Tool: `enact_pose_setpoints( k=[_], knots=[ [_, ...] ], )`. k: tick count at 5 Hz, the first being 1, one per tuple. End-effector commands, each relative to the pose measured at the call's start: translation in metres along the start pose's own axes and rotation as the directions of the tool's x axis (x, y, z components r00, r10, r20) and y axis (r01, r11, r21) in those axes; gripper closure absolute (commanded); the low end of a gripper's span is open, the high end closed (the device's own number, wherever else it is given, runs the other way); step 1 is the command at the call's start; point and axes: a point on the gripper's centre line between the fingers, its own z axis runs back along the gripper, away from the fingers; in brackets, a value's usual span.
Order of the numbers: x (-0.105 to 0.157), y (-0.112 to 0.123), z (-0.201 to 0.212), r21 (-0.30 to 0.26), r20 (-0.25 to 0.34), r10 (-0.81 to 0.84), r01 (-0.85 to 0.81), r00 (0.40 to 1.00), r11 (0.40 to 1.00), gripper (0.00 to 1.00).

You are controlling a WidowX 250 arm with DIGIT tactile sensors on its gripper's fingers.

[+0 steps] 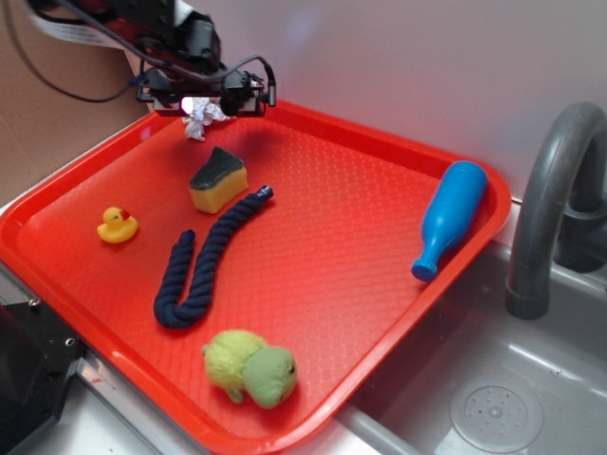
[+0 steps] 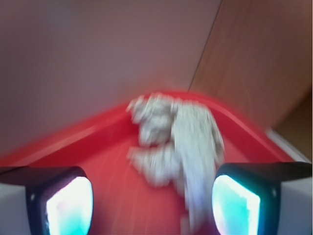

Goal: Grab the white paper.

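The white paper (image 1: 198, 118) is a crumpled wad at the tray's far left corner, by the rim. My gripper (image 1: 202, 101) hovers right over it, black fingers spread to either side. In the blurred wrist view the white paper (image 2: 173, 139) lies between the two pads, much closer to the right pad (image 2: 234, 205) than to the left pad (image 2: 68, 208). The gripper (image 2: 151, 208) is open; bare red tray shows between the paper and the left pad.
On the red tray (image 1: 360, 190) lie a yellow-green sponge (image 1: 217, 180), a dark blue rope (image 1: 204, 261), a yellow duck (image 1: 117, 226), a green plush turtle (image 1: 251, 368) and a blue bottle (image 1: 450, 218). A grey faucet (image 1: 550, 199) and sink stand at right. The wall is close behind the gripper.
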Motion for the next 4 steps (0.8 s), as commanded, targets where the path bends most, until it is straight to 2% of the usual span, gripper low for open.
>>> enact_pose_setpoints(
  k=[1, 2, 3, 4],
  knots=[
    [0.049, 0.047, -0.006, 0.048, 0.103, 0.125, -0.131, 0.987, 0.99, 0.0],
    [0.045, 0.058, -0.012, 0.008, 0.052, 0.056, -0.057, 0.997, 0.998, 1.0],
    [0.036, 0.06, -0.013, -0.048, -0.029, 0.002, -0.003, 1.0, 0.999, 1.0],
    [0.022, 0.058, -0.013, -0.099, -0.076, -0.052, 0.045, 0.996, 0.994, 1.0]
  ],
)
